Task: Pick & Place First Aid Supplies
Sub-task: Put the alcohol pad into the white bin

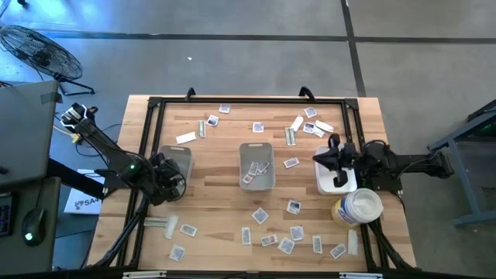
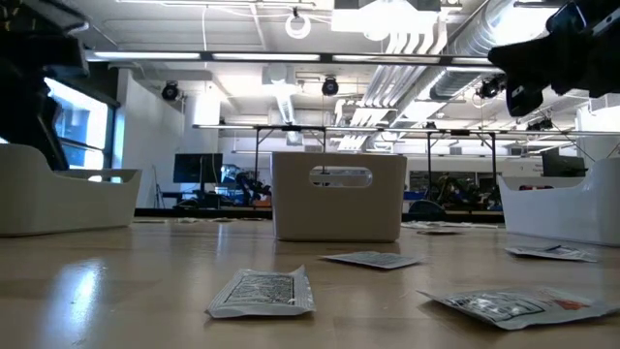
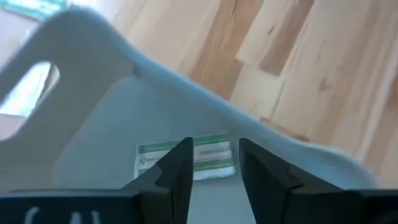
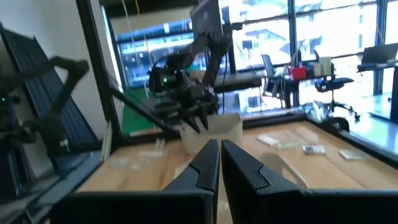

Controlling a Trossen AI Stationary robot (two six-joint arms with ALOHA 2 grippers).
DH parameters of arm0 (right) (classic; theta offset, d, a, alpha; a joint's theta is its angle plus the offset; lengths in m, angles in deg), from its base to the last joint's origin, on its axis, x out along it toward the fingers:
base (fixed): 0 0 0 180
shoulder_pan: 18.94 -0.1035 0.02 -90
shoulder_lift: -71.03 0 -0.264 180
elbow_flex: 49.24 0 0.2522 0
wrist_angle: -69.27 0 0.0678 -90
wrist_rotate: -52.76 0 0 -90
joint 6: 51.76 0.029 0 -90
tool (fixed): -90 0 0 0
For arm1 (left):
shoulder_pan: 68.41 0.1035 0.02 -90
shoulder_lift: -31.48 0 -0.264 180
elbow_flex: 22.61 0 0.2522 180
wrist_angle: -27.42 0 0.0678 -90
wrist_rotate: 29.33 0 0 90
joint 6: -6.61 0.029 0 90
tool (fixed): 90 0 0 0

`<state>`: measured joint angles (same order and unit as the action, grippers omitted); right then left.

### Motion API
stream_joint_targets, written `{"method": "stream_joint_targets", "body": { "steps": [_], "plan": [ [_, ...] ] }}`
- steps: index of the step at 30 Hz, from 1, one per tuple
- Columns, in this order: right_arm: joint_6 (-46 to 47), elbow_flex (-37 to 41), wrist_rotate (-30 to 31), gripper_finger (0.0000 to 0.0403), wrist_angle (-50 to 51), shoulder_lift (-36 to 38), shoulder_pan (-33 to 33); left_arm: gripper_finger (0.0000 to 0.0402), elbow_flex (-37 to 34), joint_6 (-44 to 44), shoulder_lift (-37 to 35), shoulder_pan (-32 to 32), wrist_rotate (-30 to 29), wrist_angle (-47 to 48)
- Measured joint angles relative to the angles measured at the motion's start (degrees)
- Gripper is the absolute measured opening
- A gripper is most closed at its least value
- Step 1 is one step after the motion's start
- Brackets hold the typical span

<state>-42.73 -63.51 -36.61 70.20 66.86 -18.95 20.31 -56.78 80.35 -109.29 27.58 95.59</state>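
Over the left grey tray (image 1: 183,155) the left tool (image 3: 212,163) hangs with fingers parted above a green-white strip (image 3: 208,157) lying inside, while the right tool (image 4: 219,155) waits pinched shut, empty.

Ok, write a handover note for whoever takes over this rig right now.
Left gripper: over the left grey tray, fingers apart, a green-white strip lying in the tray under them.
Right gripper: fingers shut, empty, above the white tray.
Done: a few packets in the middle grey tray, one strip in the left tray.
Left: many packets scattered over the table.
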Motion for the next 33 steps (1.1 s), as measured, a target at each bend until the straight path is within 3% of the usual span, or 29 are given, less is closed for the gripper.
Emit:
{"method": "stream_joint_targets", "body": {
  "steps": [7, 12, 22, 27, 33],
  "plan": [
    [2.62, 0.02, -4.16, 0.0012, -4.99, -0.83, -0.07, 0.0128, 8.66, 8.58, -0.01, 0.0, -7.93, -1.35],
    [2.76, 0.01, -4.95, 0.0012, -10.55, -6.65, -3.15, 0.0128, 11.49, 13.54, -0.02, 0.0, -11.23, -3.0],
    [-1.53, -1.49, 3.07, 0.0012, -27.85, -28.53, -14.37, 0.0128, 11.87, 14.1, 0.0, 0.0, -10.31, -3.74],
    [-2.01, -7.27, 7.29, 0.0012, -28.63, -40.51, -19.0, 0.0128, 11.87, 14.08, 0.0, 0.0, -6.44, -3.74],
    [-6.95, -16.76, 7.99, 0.0012, -28.57, -54.51, -23.51, 0.0128, 11.87, 14.08, 0.0, -0.01, -2.26, -3.75]
  ]
}}
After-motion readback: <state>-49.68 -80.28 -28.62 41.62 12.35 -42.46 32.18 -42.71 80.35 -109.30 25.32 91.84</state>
